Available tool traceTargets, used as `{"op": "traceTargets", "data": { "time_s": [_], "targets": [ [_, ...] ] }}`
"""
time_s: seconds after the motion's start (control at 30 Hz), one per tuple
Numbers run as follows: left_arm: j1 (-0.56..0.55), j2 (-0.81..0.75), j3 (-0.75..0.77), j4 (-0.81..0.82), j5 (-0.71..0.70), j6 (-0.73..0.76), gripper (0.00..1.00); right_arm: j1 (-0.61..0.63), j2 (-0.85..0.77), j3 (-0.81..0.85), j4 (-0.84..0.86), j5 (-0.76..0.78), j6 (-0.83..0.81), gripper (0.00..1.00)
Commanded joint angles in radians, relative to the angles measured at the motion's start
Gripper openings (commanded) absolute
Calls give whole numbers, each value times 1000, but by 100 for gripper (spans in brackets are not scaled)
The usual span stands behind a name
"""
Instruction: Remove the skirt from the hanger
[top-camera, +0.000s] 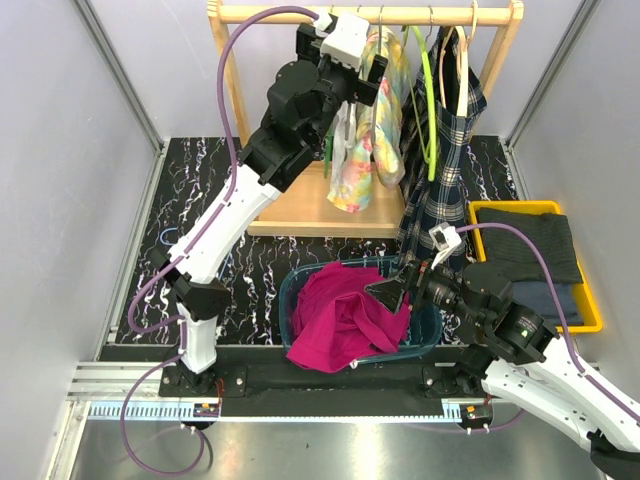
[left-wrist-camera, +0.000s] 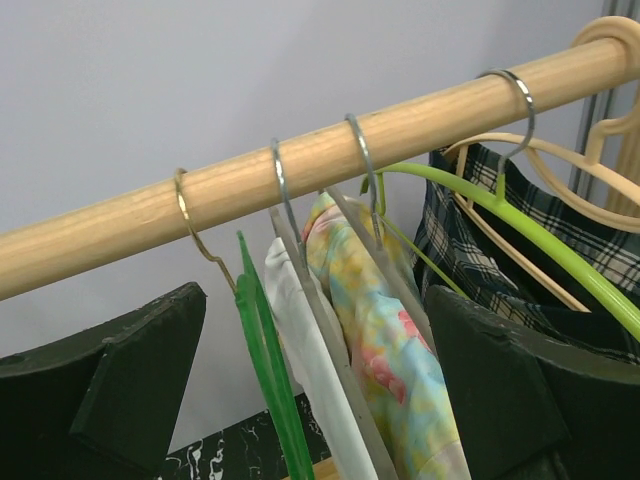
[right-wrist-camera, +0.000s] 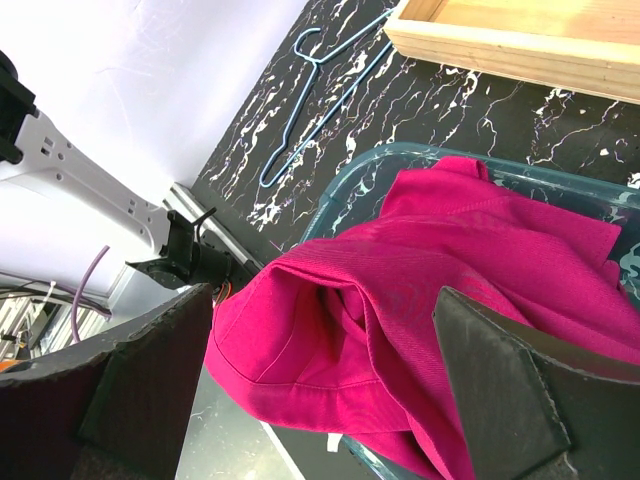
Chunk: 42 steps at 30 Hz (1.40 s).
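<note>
Since several garments share one rod, confirm first which one you are after. The skirt appears to be the pastel patterned piece, draped over a grey hanger whose wire hook loops the wooden rod left of the rod's middle. It has not yet come off. A white garment presses against its left side, and a green hanger hangs just beyond that. A plaid garment occupies the rod's right end.

The left gripper is raised to rod height with its fingers spread wide, one on each side of the skirt and grey hanger, gripping nothing. This stance brackets the cloth below the hook, presumably so that a closing grip takes fabric rather than wire. Check that the white garment is not caught in the same bite, because it sits inside the gap too.

The right gripper is low near the table's near edge, jaws equally wide and empty, hovering over a blue basket that holds a magenta garment. Treat the basket as the likely drop point. A blue hanger lies bare on the table beyond the basket. A yellow tray of dark folded cloth sits at the table's right edge.
</note>
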Motion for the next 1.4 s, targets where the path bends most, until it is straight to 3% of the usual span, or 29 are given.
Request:
{"op": "traceTargets", "data": {
  "time_s": [0.0, 0.23, 0.47, 0.57, 0.7, 0.8, 0.97, 1.37],
  "targets": [
    [-11, -20, -14, 50, 24, 35, 99, 1, -7, -2, 24, -1, 3, 100],
    [3, -21, -75, 19, -25, 7, 93, 0, -38, -7, 0, 20, 5, 100],
    [9, -44, -123, -10, -19, -8, 73, 1, -50, -17, -14, 40, 5, 100],
    [12, -44, -115, -28, -15, -3, 60, 1, -47, -16, -12, 45, 5, 100],
    [16, -48, -109, -36, -27, -3, 28, 1, -53, -17, -20, 53, 6, 100],
    [18, -51, -106, -37, -30, 1, 15, 1, -61, -19, -22, 57, 6, 100],
    [20, -51, -97, -39, -27, 4, 0, 0, -67, -19, -29, 65, 8, 100],
    [26, -17, 4, -5, -16, 36, 0, 0, -67, -39, -19, 57, 20, 100]
  ]
}}
